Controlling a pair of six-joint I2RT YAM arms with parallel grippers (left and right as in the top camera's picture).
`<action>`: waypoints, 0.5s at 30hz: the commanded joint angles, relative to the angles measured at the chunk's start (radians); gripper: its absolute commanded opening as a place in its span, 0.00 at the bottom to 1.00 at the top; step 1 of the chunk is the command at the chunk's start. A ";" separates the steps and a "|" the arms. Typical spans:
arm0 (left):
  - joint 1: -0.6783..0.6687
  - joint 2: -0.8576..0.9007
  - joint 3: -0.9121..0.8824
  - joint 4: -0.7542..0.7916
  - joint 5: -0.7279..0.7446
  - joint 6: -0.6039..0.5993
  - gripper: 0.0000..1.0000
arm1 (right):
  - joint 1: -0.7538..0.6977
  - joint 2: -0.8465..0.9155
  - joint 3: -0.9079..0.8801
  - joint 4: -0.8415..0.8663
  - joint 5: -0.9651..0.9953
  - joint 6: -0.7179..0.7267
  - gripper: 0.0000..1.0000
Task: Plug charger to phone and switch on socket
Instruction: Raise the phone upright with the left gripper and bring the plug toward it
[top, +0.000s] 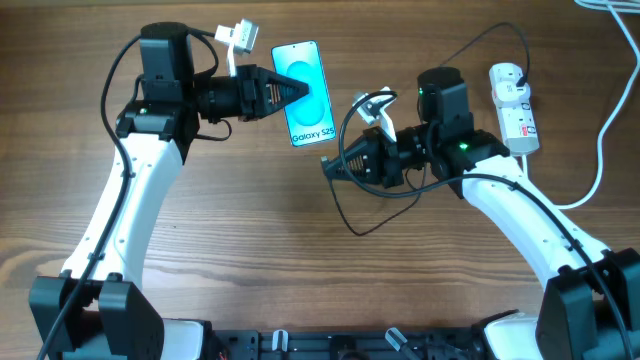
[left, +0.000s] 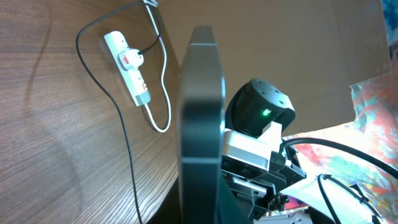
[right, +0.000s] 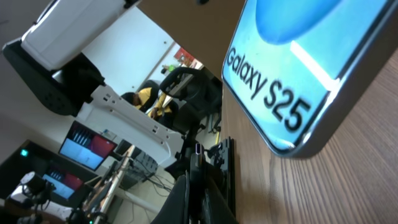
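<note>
The phone (top: 308, 95), cyan screen reading "Galaxy S25", is at the table's upper middle. My left gripper (top: 290, 92) is shut on its left edge; the left wrist view shows the phone (left: 202, 118) edge-on as a dark slab between the jaws. My right gripper (top: 328, 168) is shut on the charger's black connector tip (right: 198, 152), just below and right of the phone's bottom end (right: 298, 68). The charger cable (top: 352, 228) loops below the right arm and runs up to the white plug in the socket (top: 515, 108), a white power strip at the far right, also in the left wrist view (left: 127, 65).
A thick white cord (top: 603, 140) runs from the socket toward the right edge, and shows in the left wrist view (left: 160, 106). The right arm (left: 261, 118) sits close to the right of the phone. Bare wooden table (top: 240, 230) lies between the two arms.
</note>
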 joint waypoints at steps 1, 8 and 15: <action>-0.008 -0.004 0.009 0.011 0.035 0.008 0.04 | 0.004 -0.003 0.005 0.048 0.011 0.099 0.05; -0.023 -0.004 0.009 0.030 0.035 0.008 0.04 | 0.011 -0.002 0.005 0.054 0.049 0.117 0.05; -0.023 -0.004 0.009 0.029 0.035 0.005 0.04 | 0.025 -0.002 0.005 0.095 0.085 0.169 0.04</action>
